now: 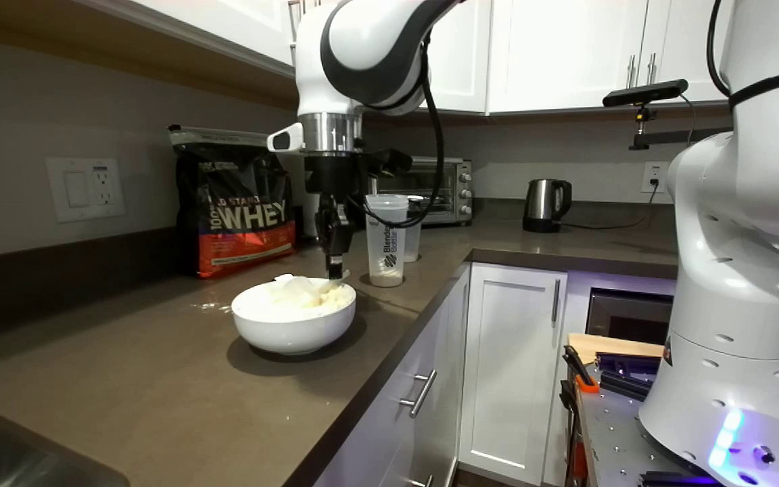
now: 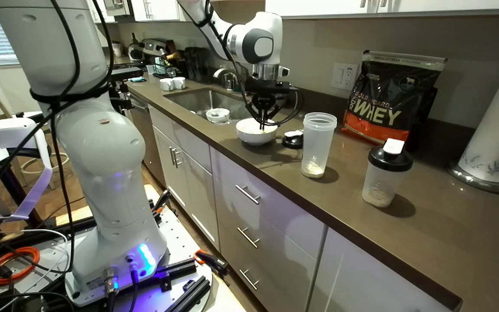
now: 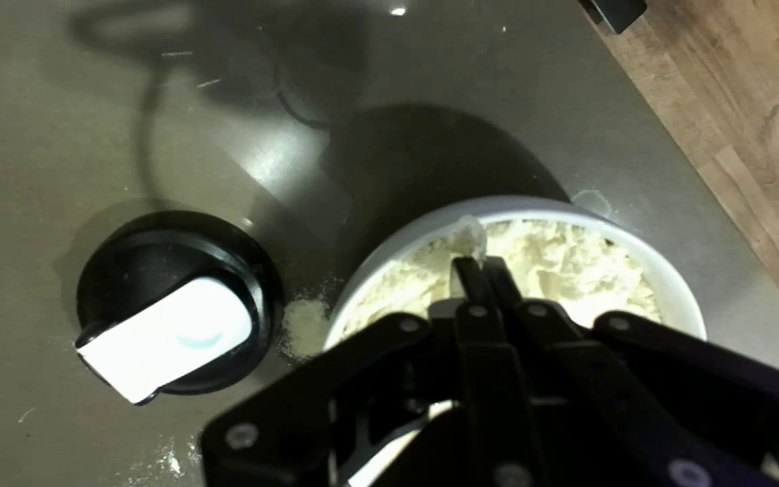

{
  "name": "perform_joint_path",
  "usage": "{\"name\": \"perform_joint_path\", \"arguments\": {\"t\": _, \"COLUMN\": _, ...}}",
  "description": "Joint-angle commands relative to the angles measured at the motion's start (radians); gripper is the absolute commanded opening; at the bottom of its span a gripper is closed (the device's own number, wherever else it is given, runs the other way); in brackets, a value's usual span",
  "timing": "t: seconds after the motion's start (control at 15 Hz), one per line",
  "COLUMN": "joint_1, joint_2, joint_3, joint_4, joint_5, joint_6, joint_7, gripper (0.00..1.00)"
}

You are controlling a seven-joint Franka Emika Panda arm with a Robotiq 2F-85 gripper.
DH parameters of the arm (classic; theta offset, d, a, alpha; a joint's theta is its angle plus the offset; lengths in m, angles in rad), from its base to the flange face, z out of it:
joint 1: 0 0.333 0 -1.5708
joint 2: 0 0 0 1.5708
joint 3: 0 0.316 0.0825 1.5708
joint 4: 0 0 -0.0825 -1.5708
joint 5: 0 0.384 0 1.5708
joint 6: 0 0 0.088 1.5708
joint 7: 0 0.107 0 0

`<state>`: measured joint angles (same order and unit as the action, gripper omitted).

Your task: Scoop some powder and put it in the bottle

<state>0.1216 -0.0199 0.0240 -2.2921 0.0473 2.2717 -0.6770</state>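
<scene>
The pale powder (image 1: 337,297) fills a white bowl (image 1: 288,333) on the counter; in the wrist view the powder (image 3: 565,264) has a lumpy surface. My gripper (image 1: 334,268) points down over the bowl, its fingertips at the powder's level. In the wrist view the gripper's fingers (image 3: 486,267) are nearly together around a translucent piece, the handle of a clear scoop (image 3: 472,235). The scoop's cup is not clearly visible. The bottle (image 2: 319,141), a tall translucent open shaker cup, stands upright beside the bowl with some powder at its bottom; it also shows in an exterior view (image 1: 386,237).
A black lid with a white flap (image 3: 180,304) lies beside the bowl. A lidded shaker (image 2: 386,175) stands past the bottle. The WHEY bag (image 1: 234,203) stands by the wall. The counter's front edge (image 1: 376,379) is near the bowl. Spilled powder (image 3: 305,328) lies by the bowl.
</scene>
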Motion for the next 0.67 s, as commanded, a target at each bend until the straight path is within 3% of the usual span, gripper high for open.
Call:
{"name": "perform_joint_path", "arguments": {"t": 0.0, "joint_1": -0.021, "joint_2": 0.013, "joint_3": 0.011, "joint_4": 0.036, "joint_5": 0.024, "joint_6": -0.050, "joint_7": -0.032, "gripper": 0.02}}
{"name": "perform_joint_path", "arguments": {"t": 0.6, "joint_1": -0.020, "joint_2": 0.014, "joint_3": 0.012, "joint_4": 0.074, "joint_5": 0.049, "joint_6": -0.134, "joint_7": -0.036, "gripper": 0.02}}
